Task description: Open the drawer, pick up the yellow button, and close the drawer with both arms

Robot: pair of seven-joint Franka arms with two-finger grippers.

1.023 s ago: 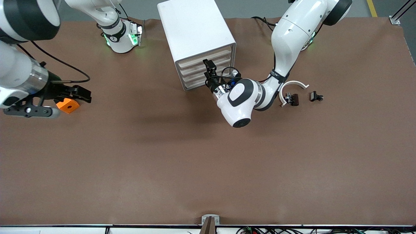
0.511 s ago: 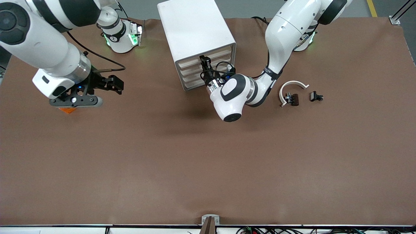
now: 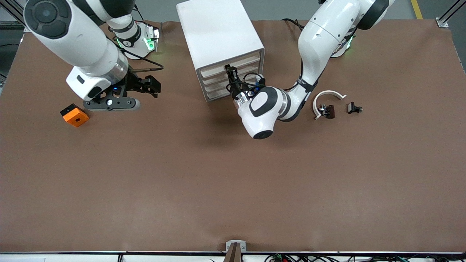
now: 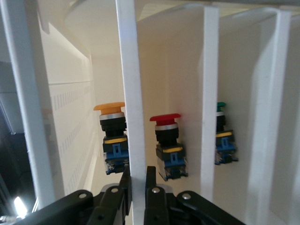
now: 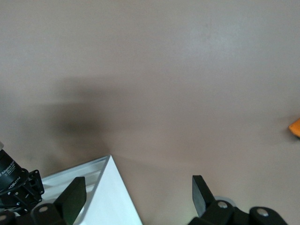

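Note:
The white cabinet (image 3: pixel 218 32) stands near the arms' bases with its four cream drawer fronts facing the front camera; all look flush. My left gripper (image 3: pixel 230 70) is at the cabinet's front, shut on the thin white front lip of one upper drawer (image 4: pixel 131 93), one finger on each side of it (image 4: pixel 137 171). Through the gap beside that lip the button (image 4: pixel 111 126) shows, with its orange-yellow cap and dark body. My right gripper (image 3: pixel 151 85) hangs open over the table beside the cabinet, toward the right arm's end, with nothing between its fingers (image 5: pixel 138 187).
A red-capped button (image 4: pixel 166 140) and a green-capped one (image 4: pixel 221 136) sit in neighbouring drawers. An orange square block (image 3: pixel 74 115) lies toward the right arm's end. Black clips (image 3: pixel 354 107) and a white curved band (image 3: pixel 327 95) lie toward the left arm's end.
The left gripper has closed onto the drawer's front lip. The right arm has swung from over the orange block toward the cabinet, uncovering the block.

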